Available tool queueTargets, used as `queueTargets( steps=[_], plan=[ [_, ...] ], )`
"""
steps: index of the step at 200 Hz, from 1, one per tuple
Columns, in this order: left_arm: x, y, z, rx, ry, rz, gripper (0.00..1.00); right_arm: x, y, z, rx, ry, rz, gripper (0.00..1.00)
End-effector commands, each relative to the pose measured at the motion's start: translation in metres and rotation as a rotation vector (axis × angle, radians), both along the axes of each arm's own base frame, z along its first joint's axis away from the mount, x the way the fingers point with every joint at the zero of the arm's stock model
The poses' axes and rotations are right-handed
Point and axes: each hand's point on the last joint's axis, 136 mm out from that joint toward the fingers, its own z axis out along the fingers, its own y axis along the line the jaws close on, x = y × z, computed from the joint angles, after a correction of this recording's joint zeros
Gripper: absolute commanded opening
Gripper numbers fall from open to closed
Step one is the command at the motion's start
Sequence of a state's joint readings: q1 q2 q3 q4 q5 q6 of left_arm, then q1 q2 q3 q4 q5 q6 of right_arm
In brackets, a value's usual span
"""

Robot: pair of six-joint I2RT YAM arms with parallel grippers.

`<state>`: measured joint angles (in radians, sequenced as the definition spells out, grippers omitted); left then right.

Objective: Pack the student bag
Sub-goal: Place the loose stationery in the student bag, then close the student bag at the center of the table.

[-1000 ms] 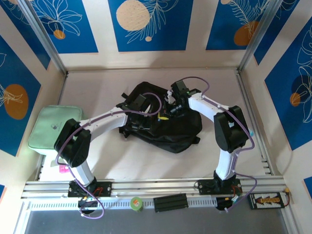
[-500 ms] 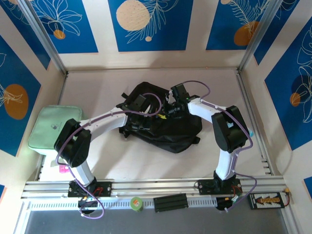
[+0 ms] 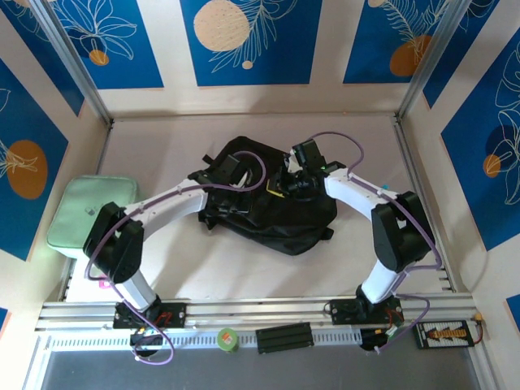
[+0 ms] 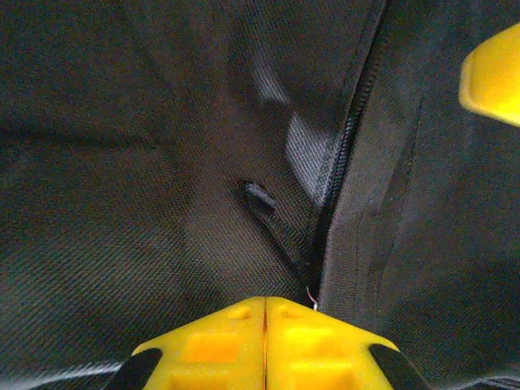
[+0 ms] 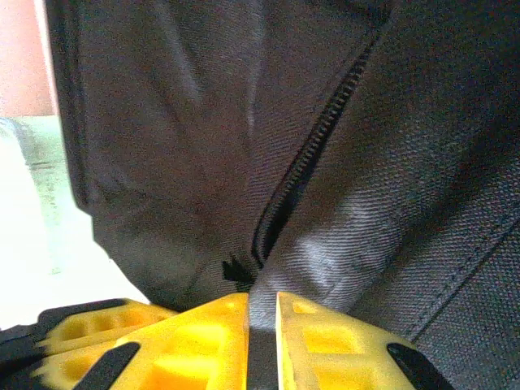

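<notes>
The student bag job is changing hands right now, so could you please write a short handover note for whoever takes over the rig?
Left gripper: shut, tips pressed together against the student bag, just below a zipper pull; I cannot tell whether it pinches anything.
Right gripper: slightly open, tips at the bag fabric beside the zipper.
The bag lies flat mid-table. A mint-green pouch sits at the table's left edge, outside the bag.
Done: both grippers are on the bag.
Left: open the zipper, which looks mostly closed, then pack.
</notes>
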<state>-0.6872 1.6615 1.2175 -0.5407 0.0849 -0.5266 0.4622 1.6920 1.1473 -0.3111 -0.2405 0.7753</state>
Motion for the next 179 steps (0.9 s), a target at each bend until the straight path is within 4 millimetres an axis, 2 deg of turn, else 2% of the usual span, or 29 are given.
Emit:
queueTargets(
  steps=[1, 28, 41, 65, 77, 87, 98, 124, 150, 179],
  plan=[
    [0.002, 0.014, 0.020, -0.024, -0.034, 0.072, 0.12, -0.006, 0.007, -0.015, -0.059, 0.024, 0.039, 0.17],
    [-0.001, 0.033, 0.030, -0.046, -0.059, 0.159, 0.19, -0.002, 0.014, -0.030, -0.115, 0.044, 0.057, 0.14],
    [-0.004, 0.041, 0.033, -0.074, -0.062, 0.208, 0.27, -0.002, 0.013, -0.029, -0.146, 0.022, 0.059, 0.14],
    [-0.011, 0.051, 0.033, -0.162, -0.053, 0.297, 0.37, -0.002, 0.003, -0.003, -0.219, -0.082, 0.077, 0.16],
    [-0.014, 0.058, 0.030, -0.210, -0.039, 0.345, 0.47, -0.005, 0.003, 0.014, -0.245, -0.154, 0.130, 0.21],
    [-0.013, 0.065, 0.029, -0.248, -0.033, 0.388, 0.50, -0.011, 0.012, 0.025, -0.246, -0.206, 0.212, 0.26],
    [-0.013, 0.076, 0.026, -0.275, -0.027, 0.435, 0.54, -0.017, 0.020, 0.028, -0.268, -0.228, 0.294, 0.31],
    [-0.012, 0.094, 0.024, -0.311, -0.042, 0.509, 0.60, -0.021, 0.037, 0.015, -0.354, -0.208, 0.412, 0.39],
    [-0.015, 0.097, 0.027, -0.309, -0.048, 0.504, 0.62, -0.013, 0.050, 0.007, -0.440, -0.189, 0.458, 0.40],
    [-0.016, 0.099, 0.029, -0.292, -0.052, 0.494, 0.63, -0.013, 0.060, -0.002, -0.490, -0.157, 0.508, 0.40]
  ],
)
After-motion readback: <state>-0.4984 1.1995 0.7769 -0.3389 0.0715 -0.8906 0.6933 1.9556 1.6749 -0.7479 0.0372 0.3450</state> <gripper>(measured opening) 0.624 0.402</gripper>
